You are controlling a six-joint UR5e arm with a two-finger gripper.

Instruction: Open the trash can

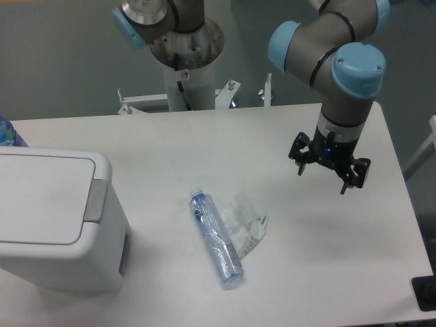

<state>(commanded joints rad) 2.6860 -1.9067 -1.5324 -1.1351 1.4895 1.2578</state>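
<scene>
1. Closest to the camera, bottom left: the trash can [58,225], a big white boxy bin with rounded corners sitting on the white worktop [286,272]. Its flat lid [41,197] is down and closed, and the grey push tab [95,199] sits along the lid's right edge. The bin's left side runs out of the shot.
2. Just right of the bin, still near the front, a clear plastic bottle [216,238] lies on its side, blue cap pointing toward the back. It's close to the bin but not touching it.
3. A crumpled bit of clear plastic wrap [244,221] is right up against the bottle's right side.
4. Further back and well off to the right, the hand [328,174] hangs above the worktop, pointing down, with its two black fingers spread apart and nothing between them. It's nowhere near the bin.
5. Above it, the grey arm [340,48] with light blue joint caps bends down from the top of the frame.
6. At the very back, the arm's white pedestal [184,75] stands behind the worktop's far edge.
</scene>
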